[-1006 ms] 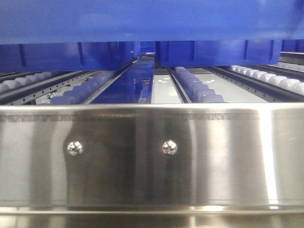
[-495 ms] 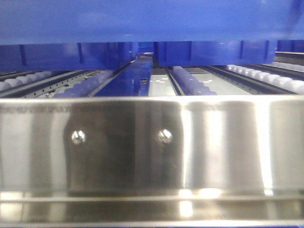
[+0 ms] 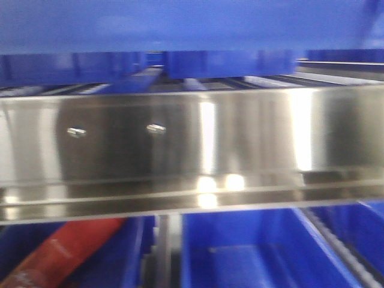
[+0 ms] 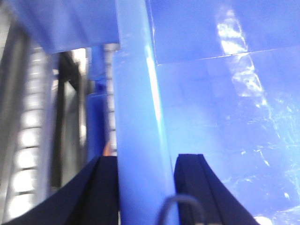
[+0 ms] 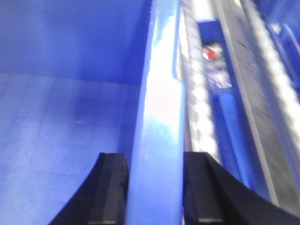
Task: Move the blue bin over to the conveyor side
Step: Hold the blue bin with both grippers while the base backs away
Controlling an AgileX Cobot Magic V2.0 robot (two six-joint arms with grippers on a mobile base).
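Held across the top of the front view, above the shiny stainless-steel rail (image 3: 252, 144) with two rivets: the large glossy royal-blue plastic bin (image 4: 225, 117). Clamped on its thickened top rim at left and right, left gripper (image 4: 146, 185) and right gripper (image 5: 157, 187) each closed to wall thickness. Likely stiff and light, but slick; best carried level by that rim.

The blue bin (image 4: 225, 117) was glossy royal blue with white glints, its rim (image 5: 159, 117) paler. The left end effector (image 4: 146, 187) and right end effector (image 5: 154, 187) were matt black. The steel rail (image 3: 192, 144) was streaked mirror-silver, the lower crates (image 3: 258, 252) blue.
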